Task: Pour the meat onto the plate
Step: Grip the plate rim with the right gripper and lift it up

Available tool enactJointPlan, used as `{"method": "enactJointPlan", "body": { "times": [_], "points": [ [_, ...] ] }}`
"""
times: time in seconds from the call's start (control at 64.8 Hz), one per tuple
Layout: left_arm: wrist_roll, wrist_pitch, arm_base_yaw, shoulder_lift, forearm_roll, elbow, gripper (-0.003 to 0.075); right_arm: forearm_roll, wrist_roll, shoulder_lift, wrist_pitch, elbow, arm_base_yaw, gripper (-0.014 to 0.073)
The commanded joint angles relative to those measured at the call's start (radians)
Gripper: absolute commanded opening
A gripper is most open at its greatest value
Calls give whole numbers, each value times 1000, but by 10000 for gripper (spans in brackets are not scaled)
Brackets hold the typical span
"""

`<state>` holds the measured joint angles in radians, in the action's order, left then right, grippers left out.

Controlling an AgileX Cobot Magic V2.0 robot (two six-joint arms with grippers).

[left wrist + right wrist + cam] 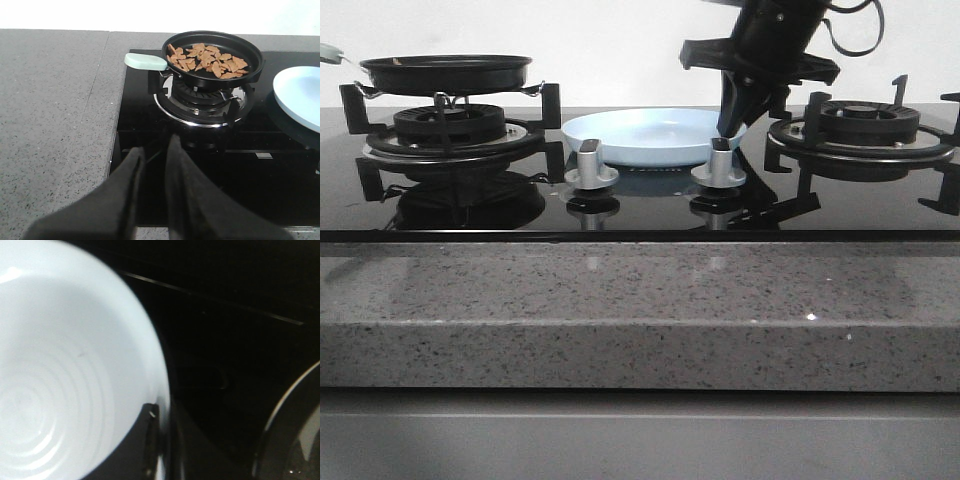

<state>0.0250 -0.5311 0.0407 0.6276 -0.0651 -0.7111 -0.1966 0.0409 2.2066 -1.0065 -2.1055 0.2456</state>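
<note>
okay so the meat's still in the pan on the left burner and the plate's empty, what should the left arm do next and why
Probably ease the left gripper forward to the pale handle of the pan. The meat sits in the pan on the burner, the plate is bare, and the left fingers are shut, well short of the handle, so they must open first.
</note>
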Motion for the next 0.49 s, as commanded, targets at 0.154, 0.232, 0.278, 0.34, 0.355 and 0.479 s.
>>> {"method": "enactJointPlan", "body": {
  "times": [0.154, 0.232, 0.278, 0.34, 0.355, 0.479],
  "points": [
    [-2, 85, -3, 7, -1, -34, 113, 22, 21, -62, 1, -23, 0, -64],
    [-2, 85, -3, 7, -1, -34, 113, 22, 1, -77, 13, -23, -2, -64],
    [-2, 85, -3, 7, -1, -34, 113, 21, -15, -90, 20, -24, -5, -64],
    [-2, 85, -3, 7, -1, -34, 113, 21, -33, -114, 27, -24, -6, -64],
    [-2, 85, -3, 7, -1, -34, 113, 21, -34, -119, 27, -24, -6, -64],
    [-2, 85, -3, 7, -1, -34, 113, 11, -35, -181, 23, -22, -6, -66]
  ]
}}
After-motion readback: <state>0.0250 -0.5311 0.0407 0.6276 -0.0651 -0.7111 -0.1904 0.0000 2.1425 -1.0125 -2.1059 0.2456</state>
